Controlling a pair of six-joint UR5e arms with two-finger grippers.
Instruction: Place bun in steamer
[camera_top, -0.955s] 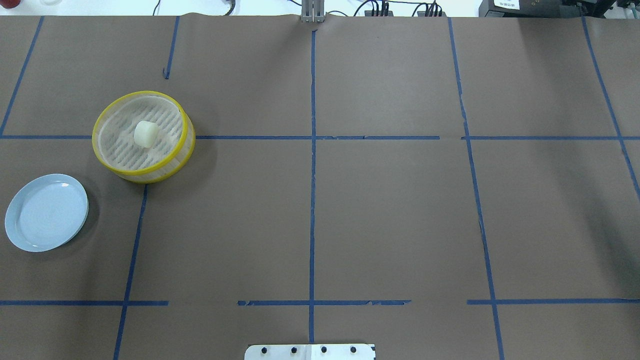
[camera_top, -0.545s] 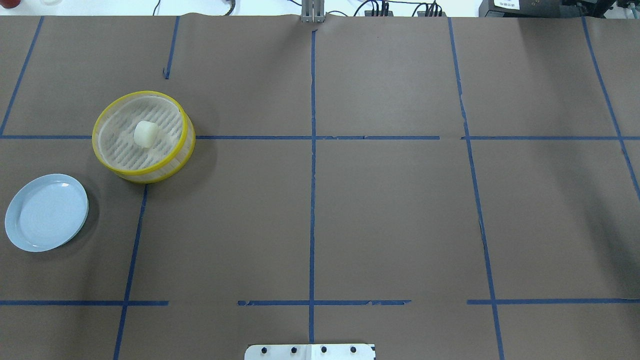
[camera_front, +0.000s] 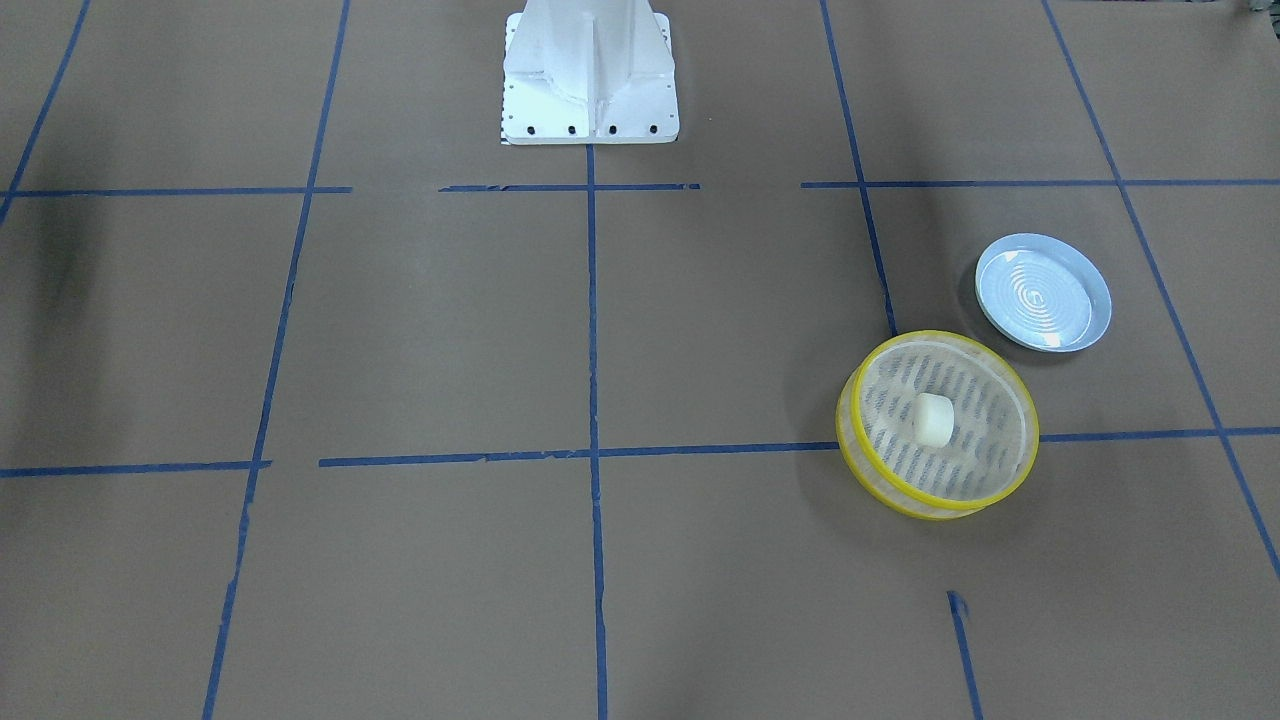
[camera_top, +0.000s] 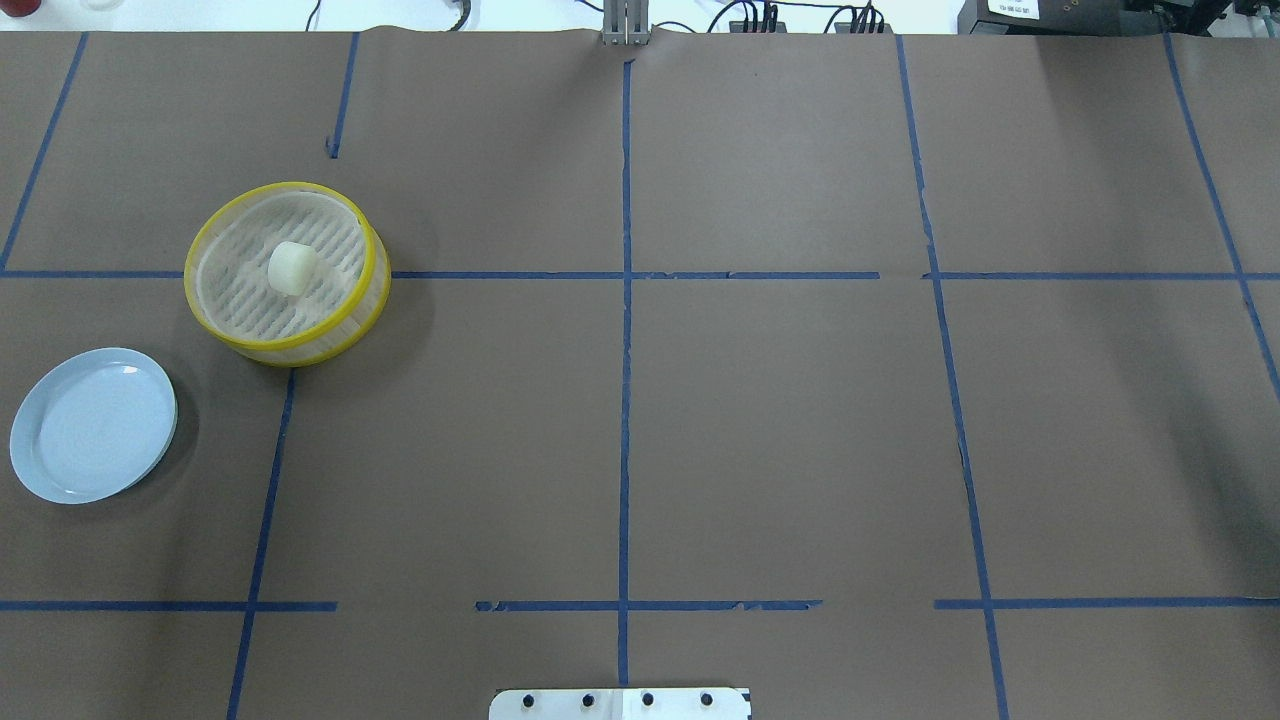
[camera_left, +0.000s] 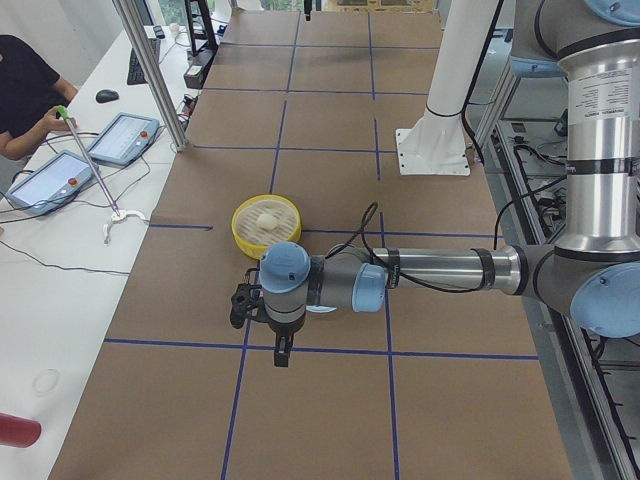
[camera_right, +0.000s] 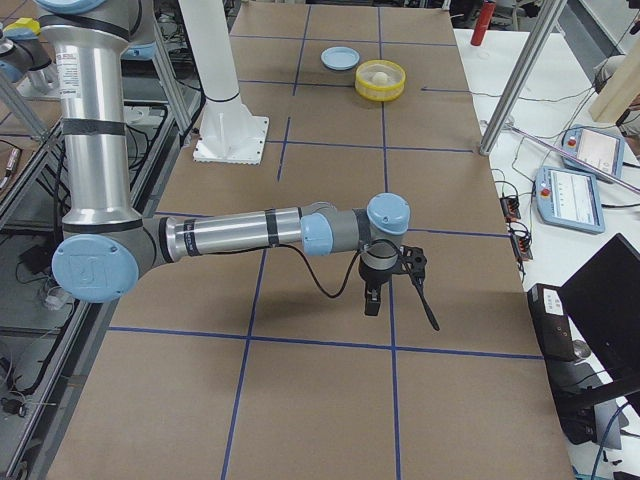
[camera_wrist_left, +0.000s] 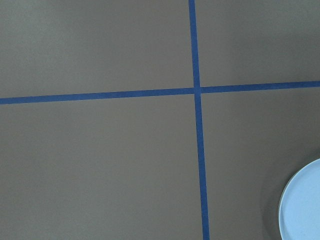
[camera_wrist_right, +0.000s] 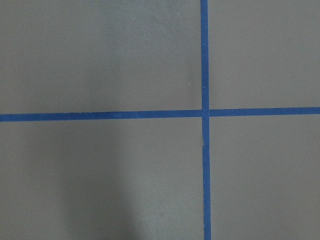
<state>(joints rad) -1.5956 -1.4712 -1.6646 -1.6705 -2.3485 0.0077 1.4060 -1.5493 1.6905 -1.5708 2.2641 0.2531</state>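
Overhead exterior settles it for you: the bun (camera_top: 292, 268) lies on the slotted floor of the steamer (camera_top: 290, 350), about its middle, touching no wall. I judge your task done. Sitting low inside the yellow rim, the bun has nothing to roll off.

Agreed, and you can check it from the front-facing view, where the bun rests flat in the same spot. Look at the arms next. In the exterior left view, the left gripper (camera_left: 283, 358) hangs above the brown paper on the near side of the steamer, apart from it. I read that as standing off from a finished placement. Whether its claw is wide or narrow you cannot tell from that view, and its wrist camera shows no fingers.

The same goes for the right gripper (camera_right: 372, 305). You see it best in the exterior right view, over the right half of the table (camera_top: 780, 420), well apart from the steamer, and its claw cannot be read either.

For room, note that the pale blue plate (camera_top: 92, 425) lies nearer and further left than the steamer, with a gap of paper between them. The steamer stands well in from the table's far edge. If you lift the left arm, I'd take it straight up, away from both rims.
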